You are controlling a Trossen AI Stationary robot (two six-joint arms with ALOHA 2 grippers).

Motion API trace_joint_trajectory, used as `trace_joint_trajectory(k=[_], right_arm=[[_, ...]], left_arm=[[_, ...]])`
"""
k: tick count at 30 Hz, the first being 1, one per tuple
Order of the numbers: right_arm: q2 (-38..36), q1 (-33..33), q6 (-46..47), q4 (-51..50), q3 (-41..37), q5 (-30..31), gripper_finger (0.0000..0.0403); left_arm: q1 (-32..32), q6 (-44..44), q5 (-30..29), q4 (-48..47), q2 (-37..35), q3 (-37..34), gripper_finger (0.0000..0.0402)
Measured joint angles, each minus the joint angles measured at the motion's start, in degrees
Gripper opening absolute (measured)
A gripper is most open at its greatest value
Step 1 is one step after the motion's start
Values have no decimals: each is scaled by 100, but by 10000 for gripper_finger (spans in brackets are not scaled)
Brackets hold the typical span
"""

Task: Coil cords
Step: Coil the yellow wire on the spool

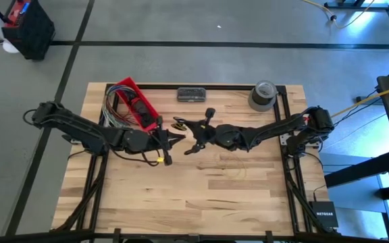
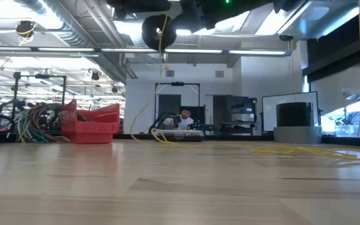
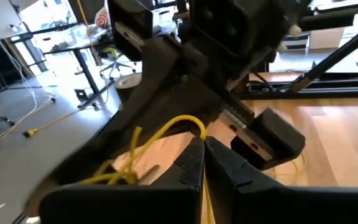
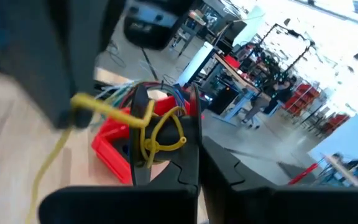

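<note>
The cord is thin and yellow. Part of it is held above the table's middle between my two grippers, and its loose loops [image 2: 292, 150] lie on the wood toward the right, faint in the high view [image 1: 229, 169]. My left gripper [image 1: 173, 139] [image 3: 202, 146] is shut on the cord. My right gripper [image 1: 193, 138] [image 4: 199, 155] faces it closely and is shut on the rim of a black spool with some cord wound on it. In the low view a strand [image 2: 162, 44] hangs below the grippers at the top. My left gripper pinches the cord [image 3: 199, 129] between its two fingertips, at the end of an arch of cord that rises from a loose tangle [image 3: 114, 174]. The cord is lifted clear of the table here; a strand runs on below the fingers. My right gripper holds the black spool, with the small cord loops [image 4: 166, 142] around its core, at its fingertips, lifted clear of the table. The fingers hide the exact place of contact. From the spool one strand [image 4: 104, 109] runs across to my left gripper.
A red bin [image 1: 137, 104] with a bundle of multicoloured wires [image 1: 112, 111] stands at the far left. A dark flat box [image 1: 192, 94] and a grey tape roll [image 1: 263, 94] stand along the far edge. The near half of the table is bare wood.
</note>
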Motion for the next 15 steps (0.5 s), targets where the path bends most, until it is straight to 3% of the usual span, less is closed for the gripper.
trace_joint_trajectory(k=[7,15], right_arm=[[-48,0,763,76,165,-255,5],[-375,39,915,237,151,-440,5]], left_arm=[[105,32,5,-1,183,-1,3],[278,101,-15,29,412,1,3]])
